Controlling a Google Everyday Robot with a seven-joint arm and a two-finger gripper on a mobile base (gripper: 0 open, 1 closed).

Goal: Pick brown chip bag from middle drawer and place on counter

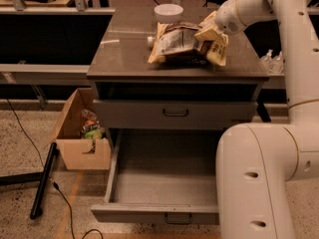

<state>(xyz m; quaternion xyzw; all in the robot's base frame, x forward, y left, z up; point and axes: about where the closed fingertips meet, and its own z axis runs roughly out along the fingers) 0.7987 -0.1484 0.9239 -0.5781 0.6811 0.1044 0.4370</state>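
The brown chip bag [177, 44] lies on the counter [119, 54], near its front middle, crinkled, with a white label and tan ends. My gripper [213, 38] reaches in from the upper right and is opening at the bag's right end, low over the counter. The middle drawer [149, 183] is pulled out below, and its grey floor is bare. Its small handle [178, 218] faces the front.
A white bowl [168, 11] stands behind the bag. A closed drawer panel [174, 114] sits under the counter. A cardboard box [79, 138] with packets and a black pole [42, 180] are on the floor at left. Pump bottles [271, 61] stand on a ledge at right. My arm's base [259, 183] blocks the drawer's right side.
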